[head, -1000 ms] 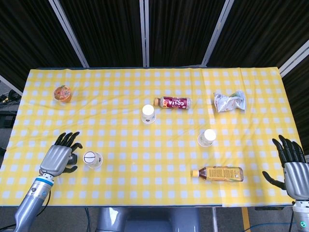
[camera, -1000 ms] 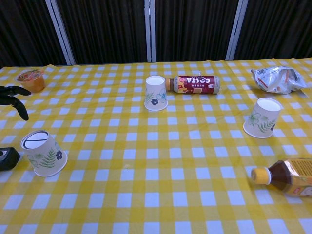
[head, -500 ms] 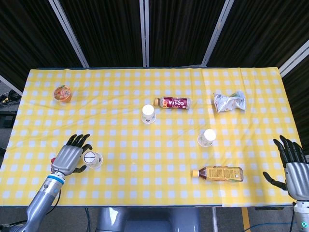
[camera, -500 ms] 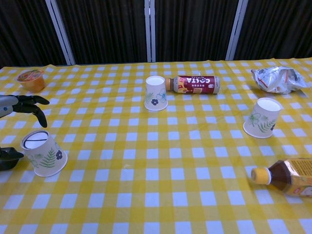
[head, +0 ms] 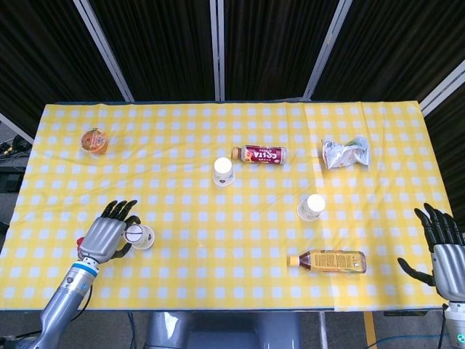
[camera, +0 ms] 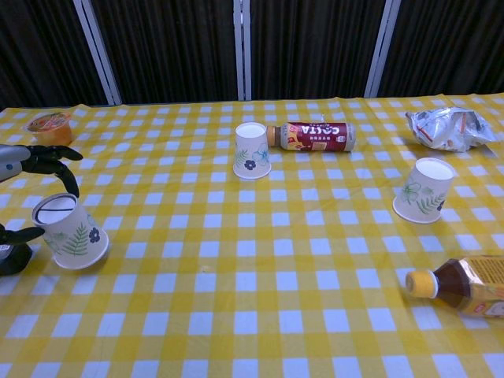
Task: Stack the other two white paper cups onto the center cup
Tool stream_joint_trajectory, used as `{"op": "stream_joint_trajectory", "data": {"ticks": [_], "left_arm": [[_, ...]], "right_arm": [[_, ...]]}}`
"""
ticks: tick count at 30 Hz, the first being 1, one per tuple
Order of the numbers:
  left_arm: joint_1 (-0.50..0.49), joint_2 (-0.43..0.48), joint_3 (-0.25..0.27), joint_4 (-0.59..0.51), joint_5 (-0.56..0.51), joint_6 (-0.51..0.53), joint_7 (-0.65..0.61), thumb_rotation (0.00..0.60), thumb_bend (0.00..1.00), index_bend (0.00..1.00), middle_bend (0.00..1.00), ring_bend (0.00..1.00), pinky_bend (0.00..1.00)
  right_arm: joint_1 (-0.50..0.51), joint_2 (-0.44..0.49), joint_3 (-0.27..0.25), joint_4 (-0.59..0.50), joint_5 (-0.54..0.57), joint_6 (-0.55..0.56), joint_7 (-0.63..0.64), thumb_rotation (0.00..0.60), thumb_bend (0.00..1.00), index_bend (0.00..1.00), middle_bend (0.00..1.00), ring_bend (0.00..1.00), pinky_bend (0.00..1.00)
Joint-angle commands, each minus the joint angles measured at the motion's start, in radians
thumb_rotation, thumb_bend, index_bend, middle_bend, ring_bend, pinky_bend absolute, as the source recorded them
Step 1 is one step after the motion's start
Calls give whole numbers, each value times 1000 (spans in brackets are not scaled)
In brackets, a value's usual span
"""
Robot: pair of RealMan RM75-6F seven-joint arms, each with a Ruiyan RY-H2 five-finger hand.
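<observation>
head view shows three white paper cups with leaf prints, lower left (head: 140,235) gripped and tilted by the left hand (head: 106,235), centre (head: 223,171), right (head: 312,207), two lying bottles (head: 259,154) (head: 328,261), right hand (head: 445,250) spread, empty.

Three upturned cups (camera: 252,150), leftmost (camera: 72,231) tilted

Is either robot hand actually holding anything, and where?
The left hand grips the tilted paper cup by its side wall; the right hand holds nothing.
</observation>
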State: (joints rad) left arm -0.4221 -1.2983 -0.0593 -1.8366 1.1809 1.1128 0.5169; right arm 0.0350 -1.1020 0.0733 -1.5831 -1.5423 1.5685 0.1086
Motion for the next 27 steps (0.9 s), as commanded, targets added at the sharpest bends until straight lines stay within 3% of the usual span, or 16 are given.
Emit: {"op": "stream_joint_trajectory", "data": {"ticks": [1,8,14,18,27], "left_arm": [[-15,25,-25,-22,7,4,-19,600,418,359,0,0,0],[-132,64,-166,-30,-68,-65,-65,600,418,367,0,0,0],[-289,-20,-281,91,-171,-132,-60,600,418,374,0,0,0],[-374,-97,-316,194,-197,-150,-50,600,418,365,0,0,0],[-532,-220,-338,372,-323,-226,13,600,419,359,0,0,0]], "right_arm": [[2,0,4,3,9,-5,3,600,72,0,0,0,0],[7,0,22,18,52,-27,15,600,71,0,0,0,0],[15,2,40,38,95,-54,38,600,71,0,0,0,0],[16,4,48,53,119,-69,58,600,72,0,0,0,0],[18,11,60,83,159,-104,105,600,71,0,0,0,0]]}}
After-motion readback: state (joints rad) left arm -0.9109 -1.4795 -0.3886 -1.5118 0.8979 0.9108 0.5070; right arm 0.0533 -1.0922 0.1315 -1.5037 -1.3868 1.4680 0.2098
